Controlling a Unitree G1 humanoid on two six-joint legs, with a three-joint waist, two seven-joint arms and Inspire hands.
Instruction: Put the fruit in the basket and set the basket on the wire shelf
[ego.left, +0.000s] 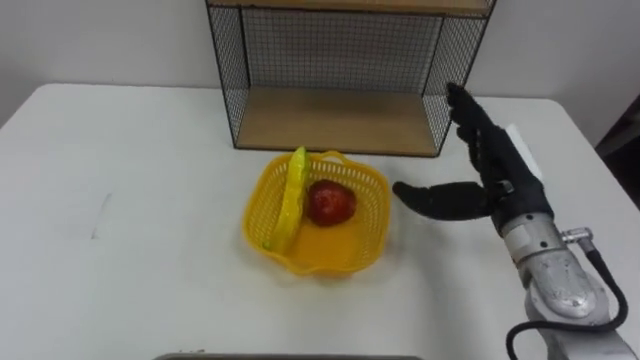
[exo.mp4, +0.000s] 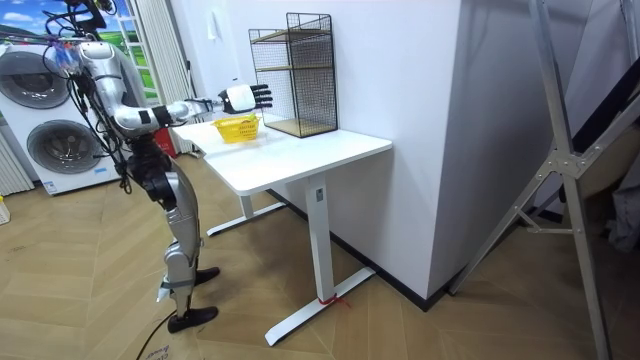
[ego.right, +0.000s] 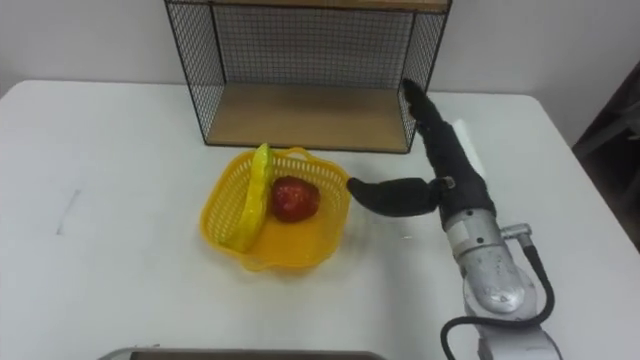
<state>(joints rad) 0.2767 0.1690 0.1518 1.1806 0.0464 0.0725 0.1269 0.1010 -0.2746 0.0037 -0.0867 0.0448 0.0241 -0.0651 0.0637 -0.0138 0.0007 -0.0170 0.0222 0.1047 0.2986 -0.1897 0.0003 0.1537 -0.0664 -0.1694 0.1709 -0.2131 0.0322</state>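
Observation:
A yellow plastic basket (ego.left: 262, 222) (ego.right: 222, 215) stands on the white table (ego.left: 120, 250), just in front of the wire shelf (ego.left: 340, 120) (ego.right: 300, 115). Inside it lies a red apple (ego.left: 330, 202) (ego.right: 295, 198), and a yellow banana lies across the left half. My right hand (ego.left: 487, 165) (ego.right: 440, 170) hovers open just right of the basket, fingers straight toward the shelf's right post and thumb pointing at the basket's rim without touching it. In the room view the basket (exo.mp4: 237, 128) sits under that hand (exo.mp4: 243, 98).
The wire shelf has a wooden bottom board (ego.left: 335, 122) and mesh back and sides; its upper board (ego.left: 350, 5) lies at the top edge. Bare tabletop stretches left of the basket. In the room view I stand at the table's end, with washing machines (exo.mp4: 45, 110) behind.

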